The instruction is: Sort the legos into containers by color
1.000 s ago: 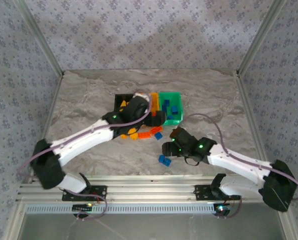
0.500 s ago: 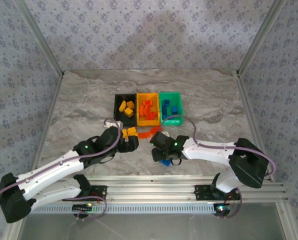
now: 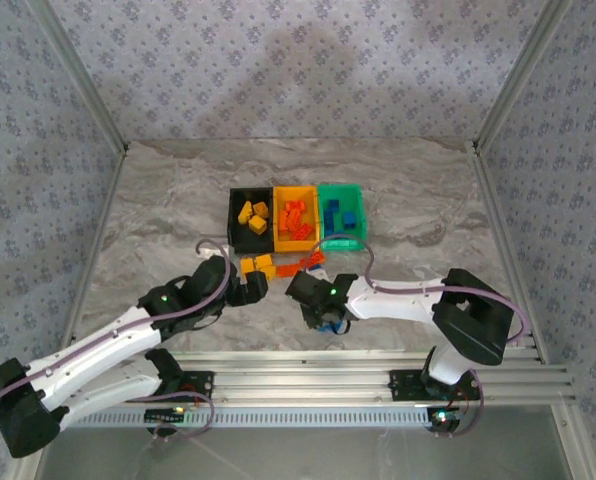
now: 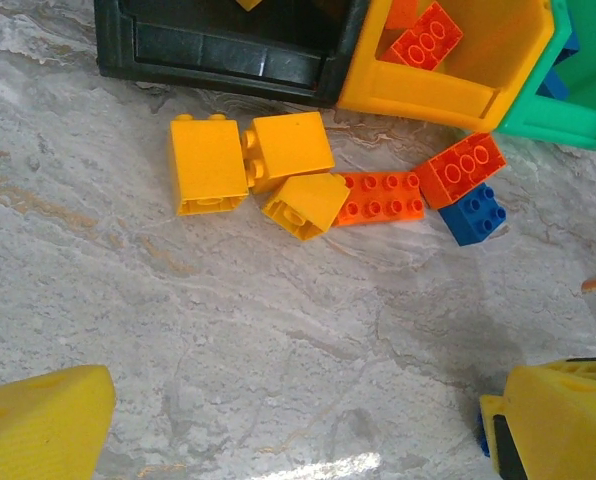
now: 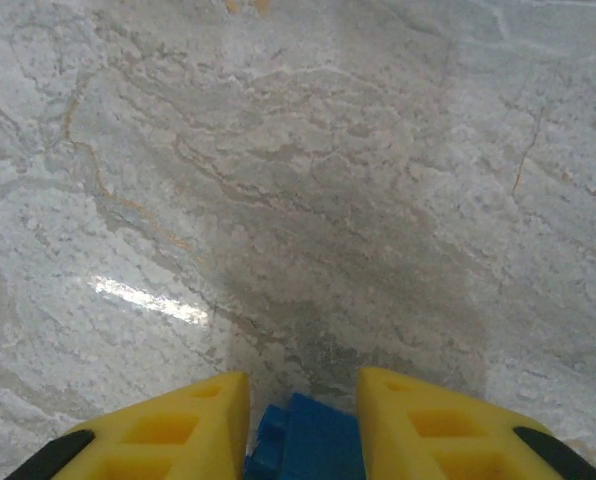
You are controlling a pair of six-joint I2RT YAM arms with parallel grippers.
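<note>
Left wrist view: left claw (image 4: 298, 395) wide open, empty, over marble counter (image 4: 278, 320). Loose legos ahead, just before bins: three yellow bricks (image 4: 291, 148) clustered, two red-orange bricks (image 4: 383, 197), small blue brick (image 4: 475, 213). Black bin (image 4: 218, 50), orange-yellow bin (image 4: 448, 85), green bin (image 4: 568, 120) in row, side by side. Right wrist view: right claw (image 5: 303, 388) narrowed, fingers against both sides of blue lego (image 5: 308, 440), low over counter.
</note>
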